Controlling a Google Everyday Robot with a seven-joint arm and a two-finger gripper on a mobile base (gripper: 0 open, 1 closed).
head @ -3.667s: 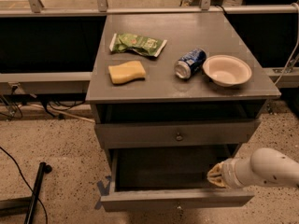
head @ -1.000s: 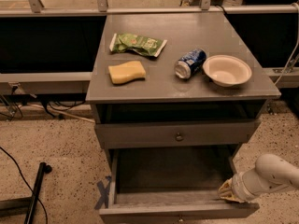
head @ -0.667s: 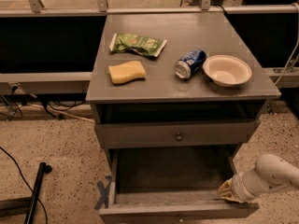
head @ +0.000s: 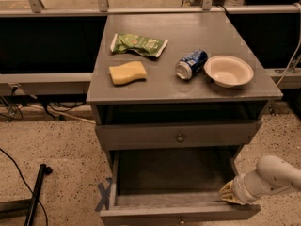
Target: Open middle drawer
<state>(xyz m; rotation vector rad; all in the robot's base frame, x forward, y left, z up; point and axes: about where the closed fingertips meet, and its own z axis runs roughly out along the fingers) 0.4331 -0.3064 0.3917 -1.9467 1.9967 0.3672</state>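
Note:
The middle drawer (head: 171,210) is the grey one pulled far out at the bottom of the cabinet. Its plain grey inside (head: 171,175) holds nothing, and its front panel is cut off by the picture's lower edge. My gripper (head: 229,192), on a white arm coming in from the right, sits at the drawer's front right corner, against its rim. Above the open drawer, a narrower grey drawer (head: 180,137) with a small round knob stays partly open.
On the cabinet top (head: 188,86) lie a green snack bag (head: 138,44), a yellow sponge (head: 127,72), a blue can on its side (head: 191,63) and a white bowl (head: 228,70). A black pole and cables (head: 35,194) lie on the floor at left. Blue tape (head: 103,196) marks the floor.
Compared with the earliest frame, the drawer has slid farther out and my gripper has moved forward and down with its front corner. Over the last second nothing visibly moves.

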